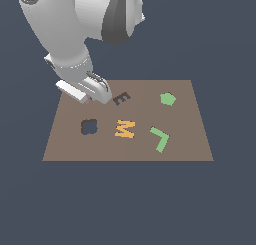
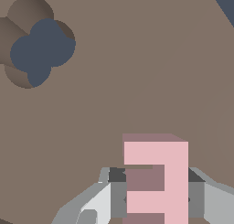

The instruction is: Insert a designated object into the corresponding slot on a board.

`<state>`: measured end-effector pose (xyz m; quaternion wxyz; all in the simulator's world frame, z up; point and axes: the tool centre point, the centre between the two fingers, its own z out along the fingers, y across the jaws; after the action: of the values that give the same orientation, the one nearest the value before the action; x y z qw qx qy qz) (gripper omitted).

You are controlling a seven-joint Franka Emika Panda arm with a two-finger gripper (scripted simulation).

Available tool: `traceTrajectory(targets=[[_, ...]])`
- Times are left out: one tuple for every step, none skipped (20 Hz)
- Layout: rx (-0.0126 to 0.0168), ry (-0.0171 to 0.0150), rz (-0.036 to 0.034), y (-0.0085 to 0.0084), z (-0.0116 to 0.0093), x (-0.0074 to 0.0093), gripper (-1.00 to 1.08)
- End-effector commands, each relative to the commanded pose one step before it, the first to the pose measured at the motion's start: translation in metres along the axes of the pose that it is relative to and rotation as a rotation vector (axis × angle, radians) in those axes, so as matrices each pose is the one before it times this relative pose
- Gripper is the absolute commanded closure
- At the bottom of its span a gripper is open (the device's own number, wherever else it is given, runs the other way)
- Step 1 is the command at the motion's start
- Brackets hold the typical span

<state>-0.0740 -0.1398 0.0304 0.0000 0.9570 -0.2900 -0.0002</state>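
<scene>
The pale-pink E block (image 2: 176,173) sits between my gripper's two grey fingers (image 2: 118,195), which press on its two sides. My gripper (image 2: 156,195) is shut on it just above the brown board (image 2: 137,72). In the exterior view my gripper (image 1: 92,95) hovers over the board's (image 1: 185,124) far corner on the exterior view's left, and only a pink sliver of the block (image 1: 86,100) shows beneath it. The dark E-shaped slot (image 1: 121,98) lies just to the exterior view's right of my gripper. The slot is almost all out of the wrist view.
A dark clover-shaped hole (image 1: 89,126) lies nearer the front from my gripper and also shows in the wrist view (image 2: 41,45). An orange M (image 1: 124,129), a green L (image 1: 160,138) and a green pentagon (image 1: 168,99) lie on the board.
</scene>
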Motion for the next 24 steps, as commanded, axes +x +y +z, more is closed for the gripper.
traceTrajectory(targets=[[0.00022, -0.00002, 0.00741, -0.00222, -0.00023, -0.00182, 1.08], [0.00002, 0.0, 0.00552, -0.00124, -0.00014, -0.00117, 1.08], [0.00003, 0.0, 0.00644, -0.0015, -0.00017, -0.00139, 1.08], [0.00003, 0.0, 0.00747, -0.0017, -0.00019, -0.00158, 1.08], [0.00004, 0.0, 0.0084, -0.00194, -0.00022, -0.00179, 1.08], [0.00004, 0.0, 0.00934, -0.00217, -0.00024, -0.00199, 1.08], [0.00004, 0.0, 0.01029, -0.00239, -0.00027, -0.00219, 1.08], [0.00005, -0.00001, 0.01124, -0.0026, -0.00029, -0.00238, 1.08], [0.00005, -0.00001, 0.01214, -0.00284, -0.00032, -0.00257, 1.08], [0.00006, -0.00001, 0.01305, -0.00306, -0.00034, -0.00276, 1.08], [0.00006, -0.00001, 0.01395, -0.00328, -0.00036, -0.00294, 1.08], [0.00007, -0.00001, 0.01483, -0.0035, -0.00039, -0.00312, 1.08], [0.00007, -0.00001, 0.0157, -0.00372, -0.00041, -0.0033, 1.08], [0.00007, -0.00001, 0.01656, -0.00395, -0.00043, -0.00347, 1.08], [0.00008, -0.00001, 0.0174, -0.00418, -0.00046, -0.00363, 1.08], [0.00008, -0.00001, 0.01824, -0.00441, -0.00048, -0.00379, 1.08], [0.00008, -0.00001, 0.01818, -0.00442, -0.00048, -0.00376, 1.08], [0.00007, -0.00001, 0.01718, -0.0042, -0.00045, -0.00355, 1.08], [0.00007, -0.00001, 0.01619, -0.00397, -0.00043, -0.00335, 1.08], [0.00006, -0.00001, 0.01525, -0.00375, -0.0004, -0.00314, 1.08], [0.00006, -0.00001, 0.0143, -0.00356, -0.00038, -0.00293, 1.08], [0.00005, 0.0, 0.01339, -0.00335, -0.00035, -0.0027, 1.08], [0.00004, 0.0, 0.01245, -0.00315, -0.00033, -0.00248, 1.08], [0.00004, 0.0, 0.01155, -0.00295, -0.0003, -0.00229, 1.08]])
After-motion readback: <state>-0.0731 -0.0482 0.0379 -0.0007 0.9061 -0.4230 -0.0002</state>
